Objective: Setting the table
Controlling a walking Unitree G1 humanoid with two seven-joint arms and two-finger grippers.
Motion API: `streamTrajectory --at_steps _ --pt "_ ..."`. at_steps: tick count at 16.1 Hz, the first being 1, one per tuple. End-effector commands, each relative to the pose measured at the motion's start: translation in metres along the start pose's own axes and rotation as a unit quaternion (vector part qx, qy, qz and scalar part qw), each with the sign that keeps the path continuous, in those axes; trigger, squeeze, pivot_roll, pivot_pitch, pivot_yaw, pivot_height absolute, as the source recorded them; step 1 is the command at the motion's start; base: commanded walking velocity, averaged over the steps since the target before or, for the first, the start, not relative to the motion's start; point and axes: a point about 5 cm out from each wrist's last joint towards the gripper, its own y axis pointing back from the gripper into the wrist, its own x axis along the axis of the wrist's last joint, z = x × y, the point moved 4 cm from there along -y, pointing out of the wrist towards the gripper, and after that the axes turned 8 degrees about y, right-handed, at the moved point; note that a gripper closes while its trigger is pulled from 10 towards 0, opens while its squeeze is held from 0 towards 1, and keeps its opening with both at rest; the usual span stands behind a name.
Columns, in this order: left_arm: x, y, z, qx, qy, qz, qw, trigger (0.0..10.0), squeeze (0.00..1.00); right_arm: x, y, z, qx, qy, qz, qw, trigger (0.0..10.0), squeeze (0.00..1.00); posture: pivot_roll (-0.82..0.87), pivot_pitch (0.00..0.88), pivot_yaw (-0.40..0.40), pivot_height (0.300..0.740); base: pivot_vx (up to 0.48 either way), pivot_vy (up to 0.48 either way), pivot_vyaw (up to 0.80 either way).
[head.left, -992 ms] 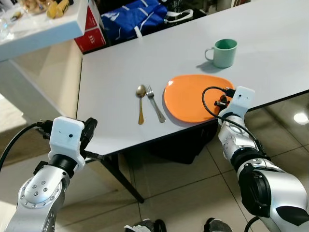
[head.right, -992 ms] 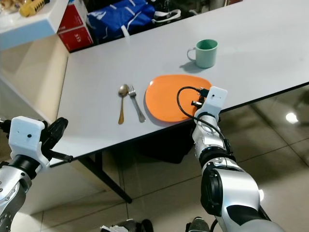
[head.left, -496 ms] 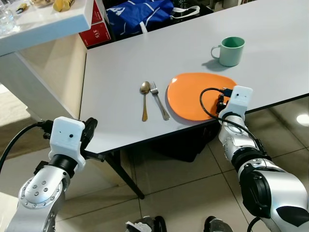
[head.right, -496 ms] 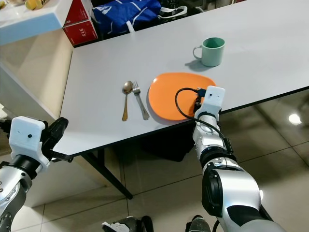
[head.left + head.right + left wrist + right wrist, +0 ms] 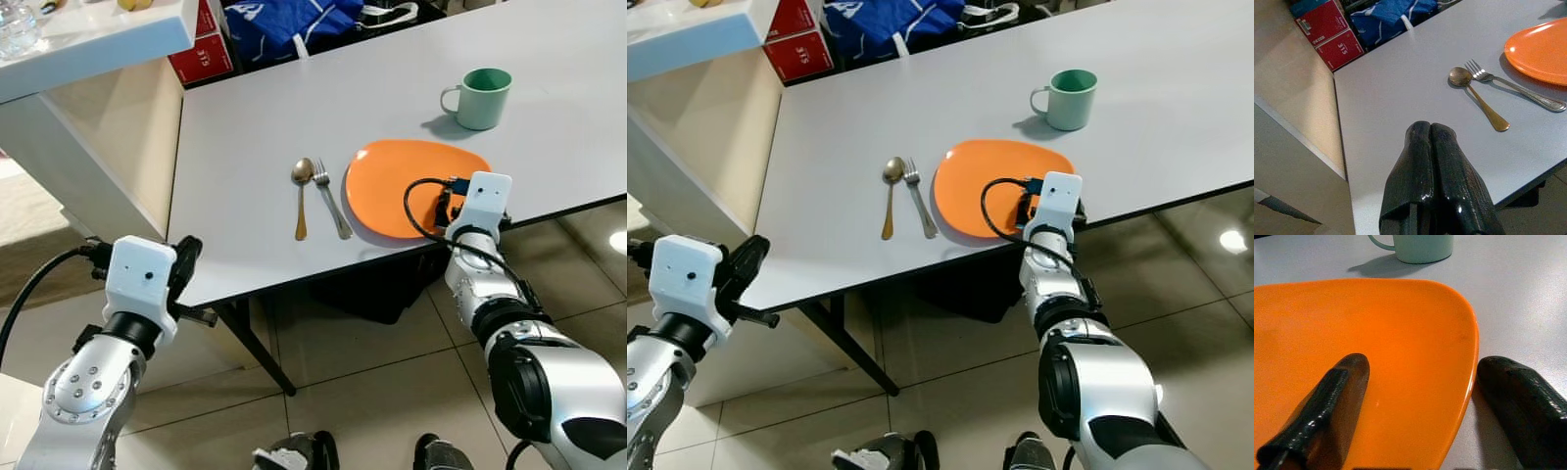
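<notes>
An orange plate lies near the front edge of the white table. Left of it a spoon and a fork lie side by side. A green mug stands behind the plate. My right gripper is open at the plate's near right rim: one finger rests over the plate and the other on the table beside it. My left gripper is shut and empty, held off the table's front left corner.
Red boxes and a blue bag sit beyond the table's far left end. A white counter stands at the left. A dark table leg slants over the tiled floor below.
The table and the things on it have shifted a little in the picture as the camera moved. Both grippers keep their places in the picture.
</notes>
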Motion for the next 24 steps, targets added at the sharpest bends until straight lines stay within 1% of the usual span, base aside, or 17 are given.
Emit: streamTrajectory --at_steps 1,6,8,9,10,13,14,15,17,19,21,23,24 --pt "0.0 0.002 -0.001 -0.001 -0.012 0.001 1.0 10.0 0.0 -0.012 0.003 -0.001 -0.004 0.005 -0.024 1.0 10.0 1.0 0.14 0.119 0.229 0.74 0.0 0.0 0.0" --pt "0.003 0.002 0.001 -0.004 -0.02 0.008 1.0 10.0 0.0 -0.01 0.001 0.006 -0.018 0.006 -0.021 1.0 10.0 1.0 0.14 0.119 0.229 0.74 0.0 0.0 0.0" --pt "0.003 0.002 0.002 -0.005 -0.022 0.011 1.0 10.0 0.0 -0.009 0.001 0.007 -0.022 0.015 -0.019 0.999 10.0 1.0 0.14 0.119 0.229 0.74 0.0 0.0 0.0" --pt "0.003 0.002 0.002 -0.005 -0.023 0.011 1.0 10.0 0.0 -0.009 0.001 0.006 -0.02 0.014 -0.019 1.0 10.0 0.43 0.14 0.119 0.229 0.74 0.0 0.0 0.0" --pt "0.004 0.002 0.002 -0.005 -0.023 0.012 1.0 10.0 0.0 -0.008 0.001 0.007 -0.02 0.017 -0.017 1.0 10.0 0.0 0.14 0.119 0.229 0.74 0.0 0.0 0.0" --pt "0.004 0.0 0.003 -0.003 -0.023 0.017 1.0 10.0 0.0 -0.003 -0.001 0.008 -0.026 0.026 -0.007 0.999 10.0 0.0 0.13 0.112 0.225 0.74 0.0 0.0 0.0" --pt "0.005 -0.001 0.003 -0.004 -0.024 0.02 1.0 10.0 0.0 0.002 -0.002 0.008 -0.029 0.028 0.003 0.999 10.0 0.0 0.13 0.106 0.22 0.74 0.0 0.0 0.0" --pt "0.006 -0.003 0.003 -0.004 -0.026 0.025 0.999 10.0 0.0 0.007 -0.003 0.009 -0.033 0.032 0.013 0.999 10.0 0.0 0.12 0.101 0.216 0.74 0.0 0.0 0.0" --pt "0.006 -0.01 0.004 -0.003 -0.024 0.032 0.999 10.0 0.0 0.029 -0.006 0.007 -0.036 0.035 0.049 0.998 10.0 0.0 0.1 0.074 0.199 0.74 0.0 0.0 0.0" --pt "0.005 -0.02 0.007 -0.004 -0.019 0.041 0.999 10.0 0.0 0.061 -0.01 0.006 -0.036 0.039 0.101 0.993 10.0 0.0 0.07 0.046 0.179 0.74 0.0 0.0 0.0" --pt "0.005 -0.033 0.012 -0.003 -0.01 0.053 0.999 10.0 0.0 0.103 -0.014 0.011 -0.04 0.034 0.165 0.985 10.0 0.0 0.04 0.013 0.153 0.74 0.0 0.0 0.0" --pt "-0.002 -0.045 0.015 0.003 0.006 0.048 0.999 10.0 0.0 0.141 -0.014 0.018 -0.039 0.015 0.222 0.974 10.0 0.0 0.0 0.0 0.125 0.74 0.0 0.0 0.0" --pt "-0.008 -0.054 0.013 0.018 0.027 0.044 0.998 10.0 0.0 0.163 -0.012 0.025 -0.036 0.012 0.262 0.964 10.0 0.0 -0.02 0.0 0.105 0.74 0.0 0.0 0.0"
